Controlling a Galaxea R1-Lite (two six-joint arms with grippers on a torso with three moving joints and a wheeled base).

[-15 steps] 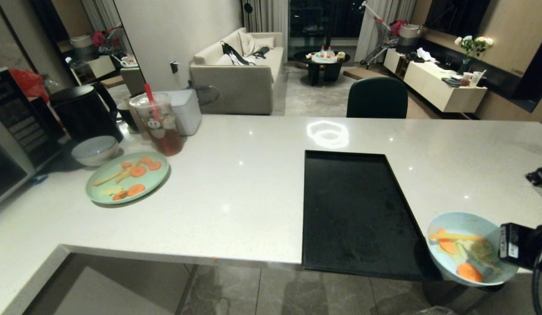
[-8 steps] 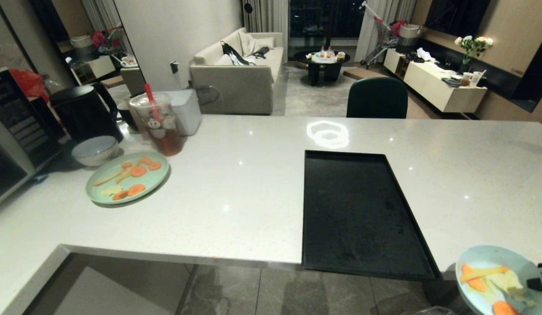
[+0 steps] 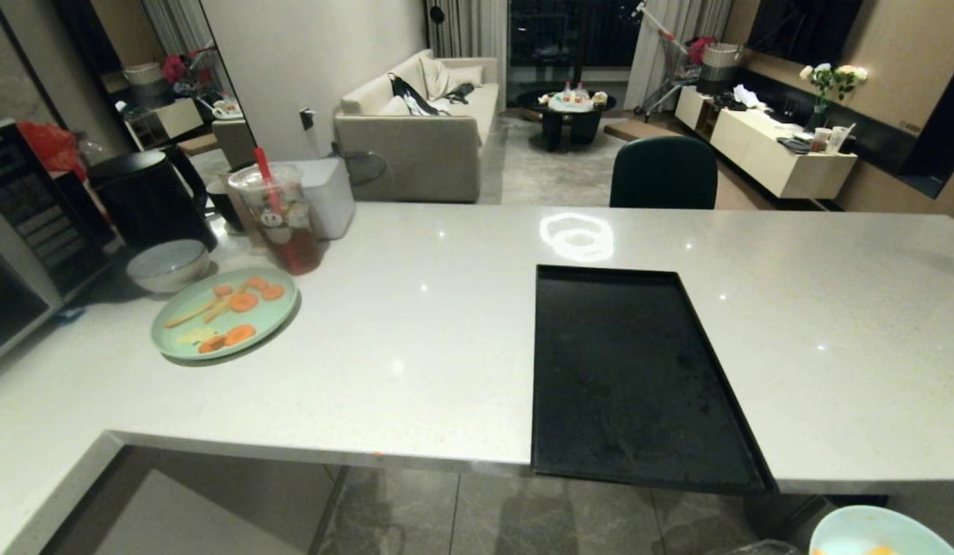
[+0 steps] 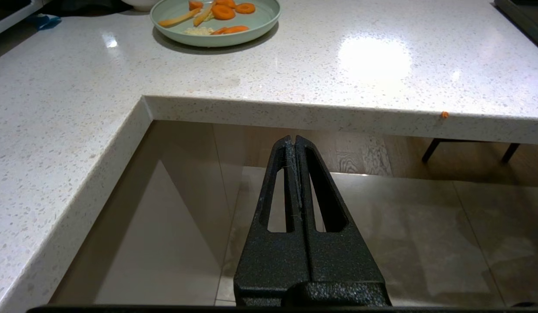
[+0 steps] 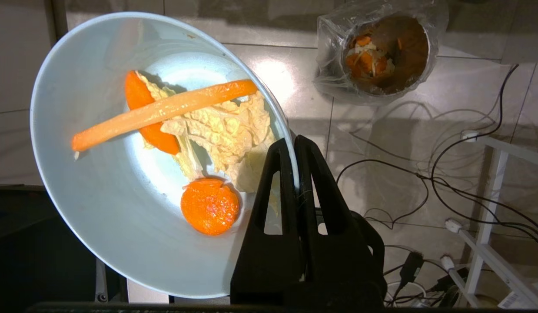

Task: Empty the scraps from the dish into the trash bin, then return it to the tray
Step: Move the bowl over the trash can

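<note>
Head view: the tray (image 3: pixel 639 378) lies bare on the counter (image 3: pixel 415 339), its near edge overhanging; only an arc of the dish (image 3: pixel 870 532) shows at 5 o'clock, below the counter edge. At 9 o'clock stand a plate (image 3: pixel 224 312) of carrot slices, a grey bowl (image 3: pixel 167 264) and a lidded cup (image 3: pixel 278 217).

Right wrist view: the right gripper (image 5: pixel 293 143) is clenched on the dish (image 5: pixel 99 208) rim, holding it over the floor. The scraps (image 5: pixel 199 130), a carrot stick, two carrot slices and pale cabbage, sit inside. The bin (image 5: pixel 382 50), bag-lined and already holding scraps, stands at 1 o'clock, apart from the dish. Cables (image 5: pixel 425 174) cross the floor.

Left wrist view: the left gripper (image 4: pixel 294 141), fingers pressed together and empty, hangs below the counter edge.
</note>
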